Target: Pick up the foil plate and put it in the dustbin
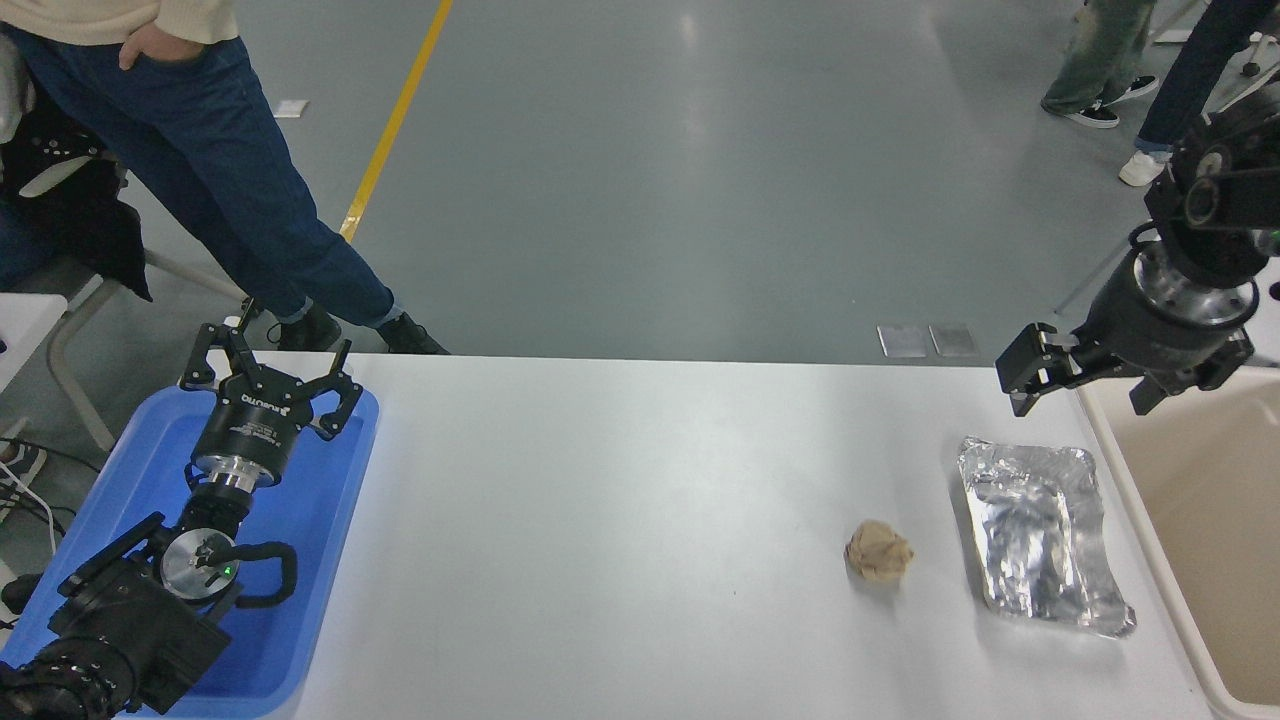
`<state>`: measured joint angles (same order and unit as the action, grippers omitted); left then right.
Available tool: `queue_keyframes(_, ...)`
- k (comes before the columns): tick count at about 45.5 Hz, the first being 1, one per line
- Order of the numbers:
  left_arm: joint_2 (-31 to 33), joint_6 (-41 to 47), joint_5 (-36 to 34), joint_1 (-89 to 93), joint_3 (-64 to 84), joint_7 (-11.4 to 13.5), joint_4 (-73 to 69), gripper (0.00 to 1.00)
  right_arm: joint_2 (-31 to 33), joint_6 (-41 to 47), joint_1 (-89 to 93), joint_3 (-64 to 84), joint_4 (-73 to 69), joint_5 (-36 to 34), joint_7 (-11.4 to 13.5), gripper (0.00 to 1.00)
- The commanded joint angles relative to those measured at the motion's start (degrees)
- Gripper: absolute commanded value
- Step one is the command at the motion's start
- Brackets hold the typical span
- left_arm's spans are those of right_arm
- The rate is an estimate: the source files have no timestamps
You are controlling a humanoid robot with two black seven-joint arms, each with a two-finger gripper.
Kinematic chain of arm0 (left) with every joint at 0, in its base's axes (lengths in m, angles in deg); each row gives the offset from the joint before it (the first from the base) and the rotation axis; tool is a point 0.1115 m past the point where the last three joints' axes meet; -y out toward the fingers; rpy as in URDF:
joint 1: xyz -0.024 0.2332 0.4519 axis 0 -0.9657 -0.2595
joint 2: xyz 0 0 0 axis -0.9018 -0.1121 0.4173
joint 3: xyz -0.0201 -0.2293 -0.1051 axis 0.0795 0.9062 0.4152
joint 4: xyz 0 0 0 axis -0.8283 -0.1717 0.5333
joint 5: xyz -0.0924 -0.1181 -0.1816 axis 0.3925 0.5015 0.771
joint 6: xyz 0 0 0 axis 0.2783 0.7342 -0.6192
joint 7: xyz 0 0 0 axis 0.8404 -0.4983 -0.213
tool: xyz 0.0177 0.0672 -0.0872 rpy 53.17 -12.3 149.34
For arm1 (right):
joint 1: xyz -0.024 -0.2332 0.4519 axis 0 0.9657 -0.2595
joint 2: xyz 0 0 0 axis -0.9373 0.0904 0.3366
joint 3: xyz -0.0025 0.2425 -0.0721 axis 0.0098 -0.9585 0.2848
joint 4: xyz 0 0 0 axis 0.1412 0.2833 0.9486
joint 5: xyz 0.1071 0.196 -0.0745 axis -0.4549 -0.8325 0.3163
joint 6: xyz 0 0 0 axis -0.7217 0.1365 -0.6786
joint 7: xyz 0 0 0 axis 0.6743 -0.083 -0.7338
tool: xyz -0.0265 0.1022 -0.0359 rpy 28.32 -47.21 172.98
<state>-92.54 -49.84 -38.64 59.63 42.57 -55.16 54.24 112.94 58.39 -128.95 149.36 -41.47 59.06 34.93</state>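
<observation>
The foil plate [1040, 535] lies flat on the white table at the right, a shiny crinkled silver tray close to the dustbin. The cream-beige dustbin [1215, 520] stands at the right edge, partly cut off by the picture. My right gripper [1080, 388] hangs open and empty above the table's far edge, behind the foil plate and beside the dustbin's far corner. My left gripper [268, 378] is parked open over the blue tray at the lower left.
A small crumpled brown paper ball [878, 551] lies left of the foil plate. A flat blue tray [320, 560] sits at the table's left end. A person in blue jeans [220, 170] stands at the far left; other legs show at the top right.
</observation>
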Motion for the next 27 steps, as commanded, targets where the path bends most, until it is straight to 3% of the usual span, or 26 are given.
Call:
queue_keyframes(1,0.0,0.0,0.1,0.0,0.0,0.0,0.0,1.0,2.7,-9.4,16.4,-5.8,10.1,3.5,0.0,1.0)
queue_keyframes(10,0.0,0.0,0.1,0.0,0.0,0.0,0.0,1.0,2.6,-10.2,29.4,-13.7,17.9,14.4,0.0,0.99)
queue_keyframes(27,0.0,0.0,0.1,0.1,0.0,0.0,0.0,1.0,2.0,-17.5,41.2,-16.1,22.9,25.1,0.0,0.95)
